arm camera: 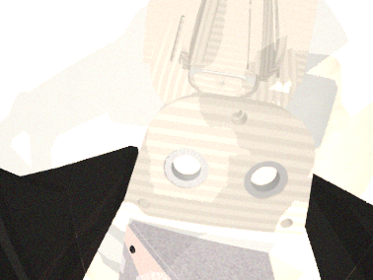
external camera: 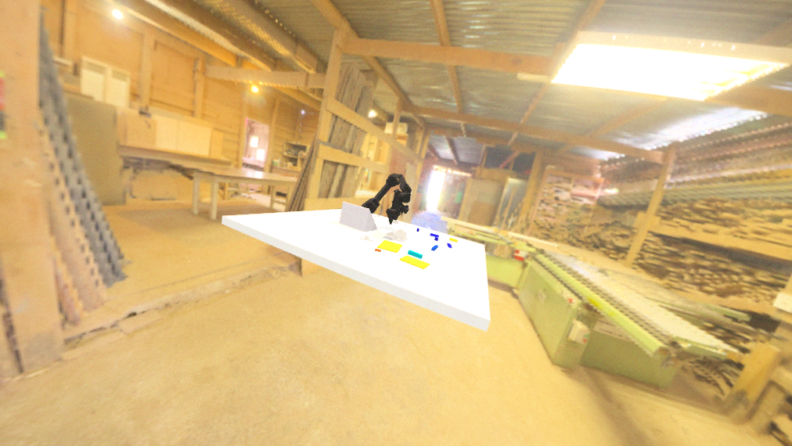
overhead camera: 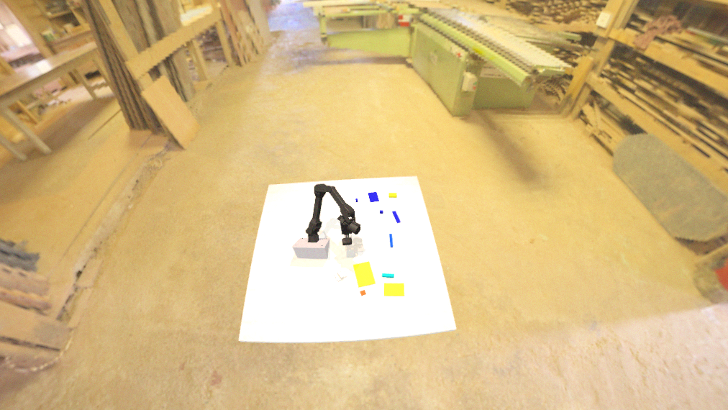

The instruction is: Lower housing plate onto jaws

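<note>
The pale, striped housing plate [arm camera: 271, 148] has two round holes and is held between the two black fingers of my gripper [arm camera: 219, 168] [overhead camera: 347, 241] [external camera: 390, 221]. The pale jaw assembly [arm camera: 224, 54] shows just beyond the plate's far edge in the wrist view, with long parallel parts pointing away. The plate covers its near part, so the stubs and pins are not clearly visible. In the top view the assembly [overhead camera: 359, 249] is faint beside and below my fingertips. The plate appears above it; the gap's height cannot be told.
A grey base block [overhead camera: 311, 249] [external camera: 357, 217] [arm camera: 212, 251] stands close to the gripper. A yellow sheet [overhead camera: 363, 273] [external camera: 390, 246] lies in front, with another yellow sheet [overhead camera: 393, 289] [external camera: 415, 261], a cyan bar [overhead camera: 388, 275] [external camera: 415, 254] and a small pale part [overhead camera: 340, 275] nearby.
</note>
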